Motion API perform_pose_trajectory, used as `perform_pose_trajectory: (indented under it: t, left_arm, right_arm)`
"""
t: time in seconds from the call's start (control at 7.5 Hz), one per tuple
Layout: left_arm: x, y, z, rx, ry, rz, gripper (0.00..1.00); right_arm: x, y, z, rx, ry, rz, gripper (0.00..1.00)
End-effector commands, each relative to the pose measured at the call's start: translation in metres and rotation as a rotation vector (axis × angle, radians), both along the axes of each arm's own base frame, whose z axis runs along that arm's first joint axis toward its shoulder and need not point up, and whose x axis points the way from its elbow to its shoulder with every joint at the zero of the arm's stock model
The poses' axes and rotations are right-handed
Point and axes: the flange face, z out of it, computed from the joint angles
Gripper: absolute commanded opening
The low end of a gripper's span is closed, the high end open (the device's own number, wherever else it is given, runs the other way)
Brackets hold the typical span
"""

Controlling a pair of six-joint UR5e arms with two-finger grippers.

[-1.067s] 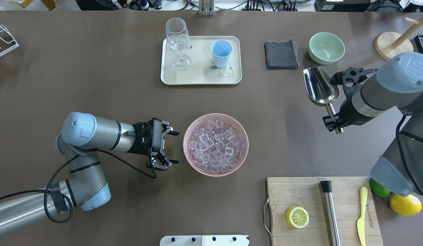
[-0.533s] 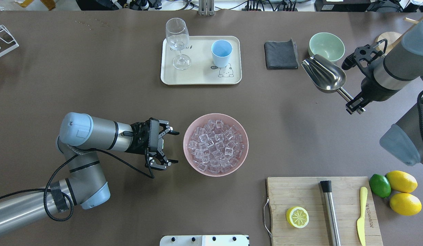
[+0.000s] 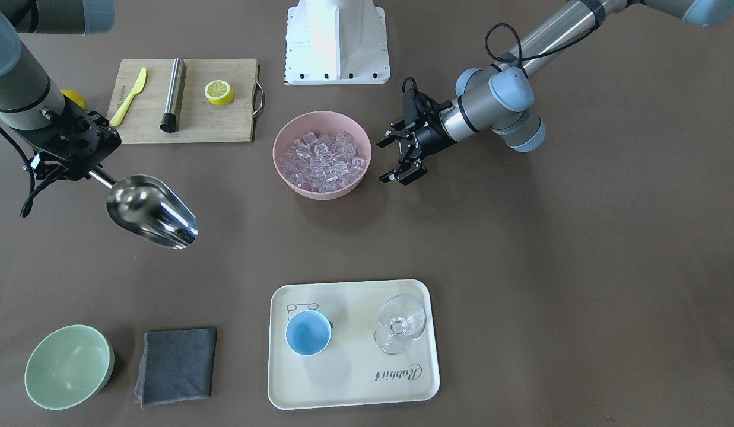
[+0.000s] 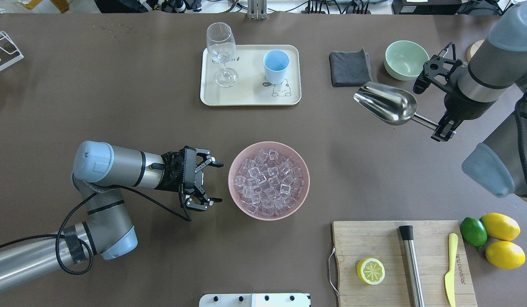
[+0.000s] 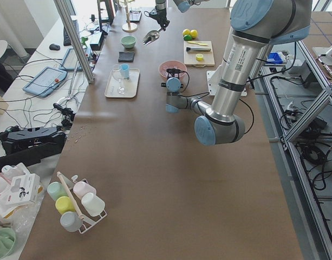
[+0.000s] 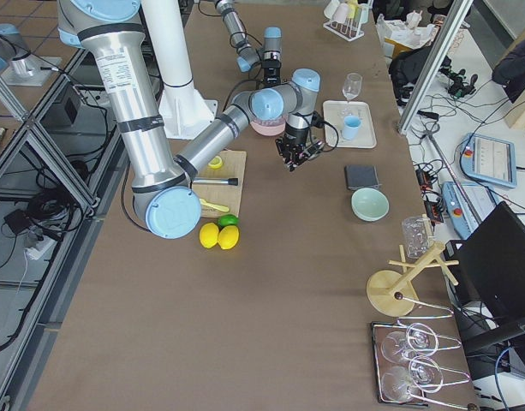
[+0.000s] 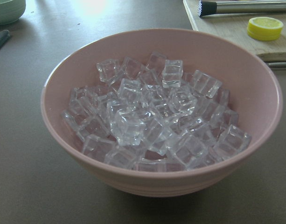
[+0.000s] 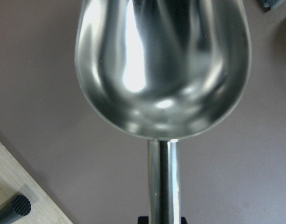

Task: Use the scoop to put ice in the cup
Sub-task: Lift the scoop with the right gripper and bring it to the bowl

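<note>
The ice (image 4: 268,180) fills a pink bowl (image 4: 240,204) at the table's middle, and shows close up in the left wrist view as ice (image 7: 147,126). My left gripper (image 4: 220,182) stands open just left of the bowl, its fingers apart from the rim. My right gripper (image 4: 441,128) is shut on the handle of the steel scoop (image 4: 387,108). The scoop hangs empty above the table at the right, its mouth pointing left, and its bare trough fills the right wrist view as scoop (image 8: 163,60). The light-blue cup (image 4: 276,66) stands upright on the cream tray (image 4: 250,97).
A stemmed glass (image 4: 221,47) shares the tray. A grey cloth (image 4: 350,68) and a green bowl (image 4: 406,59) lie behind the scoop. At the front right a cutting board (image 4: 374,238) holds a lemon half (image 4: 370,270), a steel cylinder (image 4: 412,264) and a yellow knife (image 4: 450,268).
My right arm has swung the scoop from pointing away to pointing left, and lifted it a little higher. The left gripper has barely shifted.
</note>
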Motion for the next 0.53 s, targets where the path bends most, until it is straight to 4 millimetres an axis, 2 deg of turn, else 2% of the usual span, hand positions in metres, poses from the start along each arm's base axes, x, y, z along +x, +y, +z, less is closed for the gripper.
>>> perform_pose_trajectory:
  t: [0.0,0.4]
  left_arm:
    - [0.004,-0.001,-0.001,-0.030,0.020,0.003,0.97]
    - [0.008,0.003,-0.004,-0.027,0.028,0.011,0.97]
  right_arm:
    - [0.003,0.017,-0.031,0.045,0.027,-0.118,0.00]
    - [-0.025,0.033,-0.085,0.045,0.116,-0.227,0.00]
